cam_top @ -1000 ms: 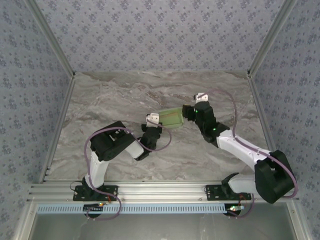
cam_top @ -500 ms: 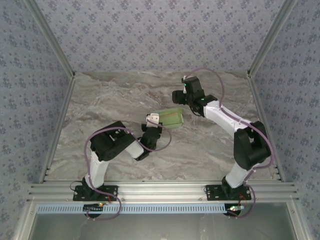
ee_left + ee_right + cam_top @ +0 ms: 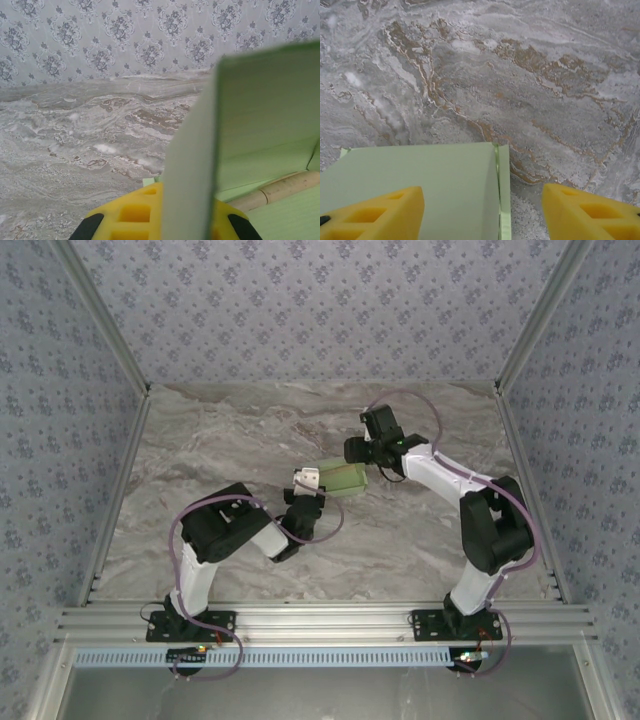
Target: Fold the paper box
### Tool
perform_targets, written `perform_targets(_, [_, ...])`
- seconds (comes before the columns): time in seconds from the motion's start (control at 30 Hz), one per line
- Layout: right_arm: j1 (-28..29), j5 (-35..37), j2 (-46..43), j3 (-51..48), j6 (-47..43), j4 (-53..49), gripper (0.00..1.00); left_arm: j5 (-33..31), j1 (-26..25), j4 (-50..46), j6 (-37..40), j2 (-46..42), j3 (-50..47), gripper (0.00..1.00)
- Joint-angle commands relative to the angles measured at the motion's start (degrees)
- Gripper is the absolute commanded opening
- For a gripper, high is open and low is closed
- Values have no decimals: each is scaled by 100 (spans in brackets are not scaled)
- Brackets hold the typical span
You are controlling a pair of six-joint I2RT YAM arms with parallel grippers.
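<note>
— How is the scene lit?
— Soft, even light is cast from above. The marble table [image 3: 250, 430] is shown bright, no glare is produced, and only faint shadows are thrown on it.
— Is anything blurred?
— In the left wrist view the paper box [image 3: 260, 125] is caught very near the lens and rendered soft; the far wall [image 3: 100, 40] is seen sharper. The right wrist view is kept fairly crisp.

Left arm [image 3: 225, 528], right arm [image 3: 435, 468]: black joints, white links, purple cables [image 3: 177, 540]. Right gripper [image 3: 482, 200] fingers [image 3: 375, 212] yellow, pocketed. Black bases [image 3: 190, 625] at 6 o'clock.
</note>
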Motion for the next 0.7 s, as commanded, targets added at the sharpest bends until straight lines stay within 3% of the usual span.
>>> perform_targets(0.0, [38, -39, -33, -127, 106, -58, 65, -102, -59, -444, 15, -3, -100, 4])
perform_targets(0.27, [81, 19, -14, -131, 119, -46, 65, -133, -174, -739, -185, -384, -247, 16])
perform_targets(0.67, [129, 143, 8, -131, 110, -63, 64, -83, -323, -1489, -672, -1011, -490, 42])
